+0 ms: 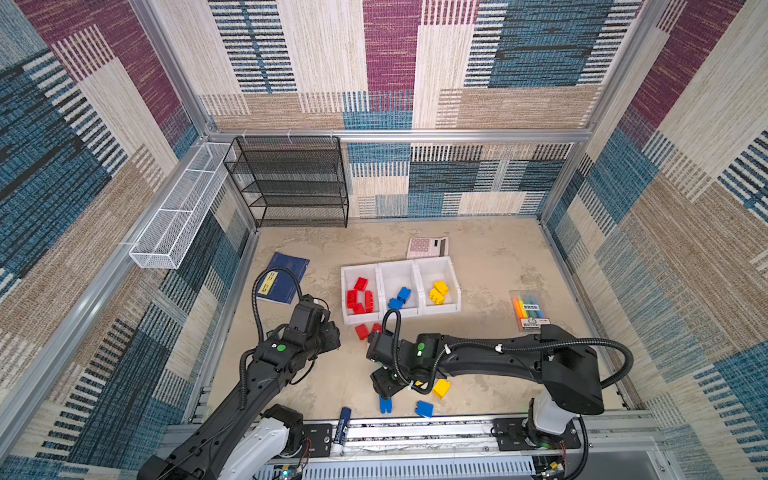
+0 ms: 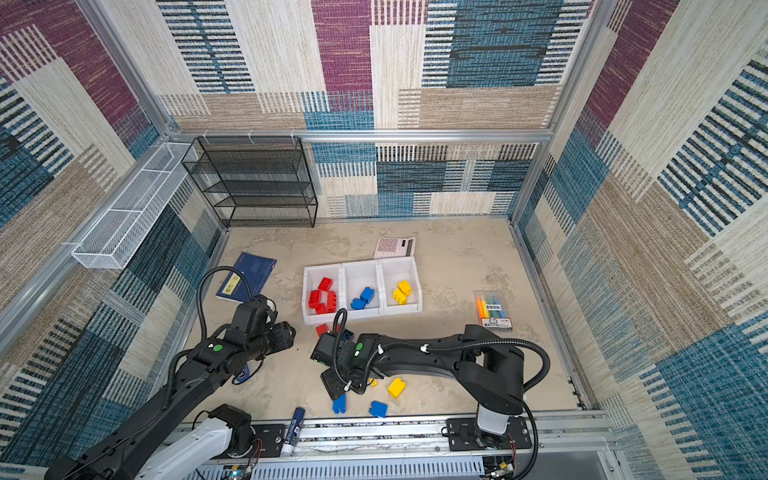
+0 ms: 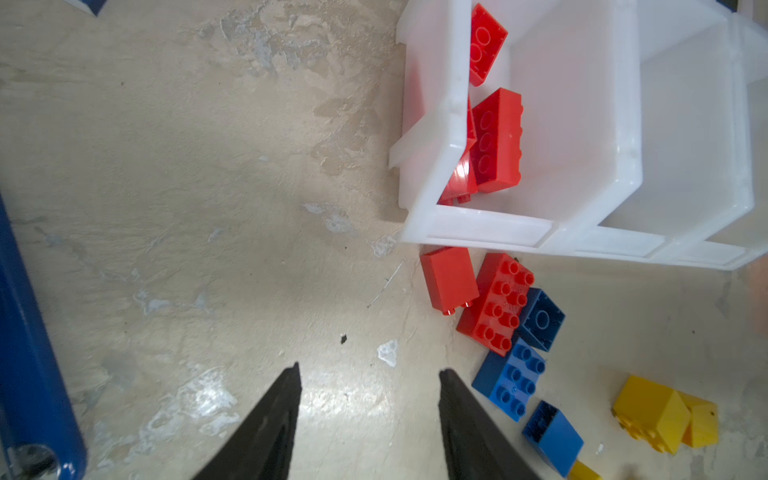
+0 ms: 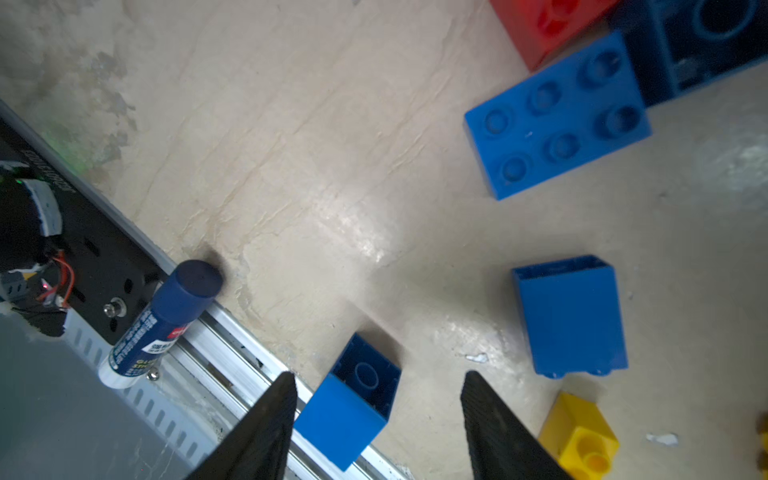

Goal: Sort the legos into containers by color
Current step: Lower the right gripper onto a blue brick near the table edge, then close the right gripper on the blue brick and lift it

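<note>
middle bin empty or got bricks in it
Not empty: the middle bin holds two blue bricks, and much of its white floor shows bare.

White bins point(image 1: 359, 319): red bricks point(image 1: 361, 297), blue bricks point(image 1: 400, 298), yellow bricks point(image 1: 438, 292). Navy book point(image 1: 286, 278), pink calculator point(image 1: 424, 248), striped patchwork walls point(image 1: 457, 62).

You have three joined white containers point(image 1: 397, 276) in a row, with red legos point(image 1: 360, 296) in the left one, blue legos point(image 1: 400, 297) in the middle and yellow legos point(image 1: 438, 291) in the right. Loose bricks point(image 1: 441, 388) of all three colors lie scattered in front.
</note>
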